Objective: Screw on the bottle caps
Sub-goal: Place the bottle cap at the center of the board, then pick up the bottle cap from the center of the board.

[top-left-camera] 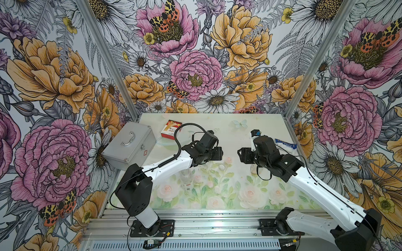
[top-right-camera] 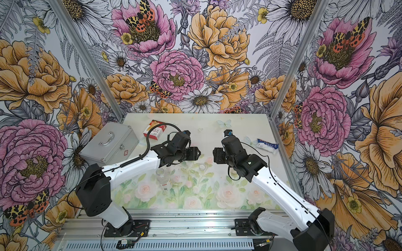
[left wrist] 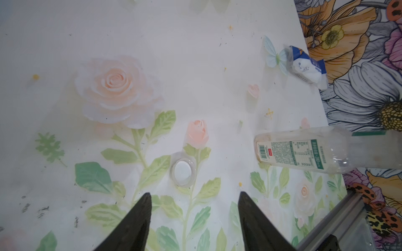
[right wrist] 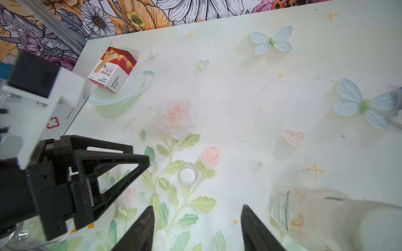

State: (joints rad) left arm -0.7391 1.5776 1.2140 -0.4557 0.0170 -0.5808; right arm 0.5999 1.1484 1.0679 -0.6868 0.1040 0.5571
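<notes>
One white cap (top-left-camera: 221, 167) lies flat on the table (top-left-camera: 217, 128), mid-frame in both top views, just below the gap between the two claw tips and touching neither. The red-label bottle (top-left-camera: 186, 179) is left of the cap and a bit lower in frame. It looks upright, sits partly under the left forearm, and is clear of the cap. The green-label bottle (left wrist: 304, 155) is on the cap's other side, mostly hidden under the right arm in both top views. The left wrist view shows its white-and-green label sharply, but the neck end is out of frame, so I can't tell whether it's capped. Left claw (left wrist: 195, 193): jaws apart, nothing between them, with the cap just beyond the tips and roughly in line with the gap. Right claw (right wrist: 198, 206): jaws apart as well and empty, cap ahead of it. The green-label bottle is a blur beside this claw, not in it. In both top views the claws face each other over the middle of the table, tips near but apart. Further out are a silver case (top-left-camera: 129, 147) at the table's left edge, a bandage box (top-left-camera: 170, 129) at its upper left, and a blue-and-white packet (top-left-camera: 285, 145) by the right edge.
</notes>
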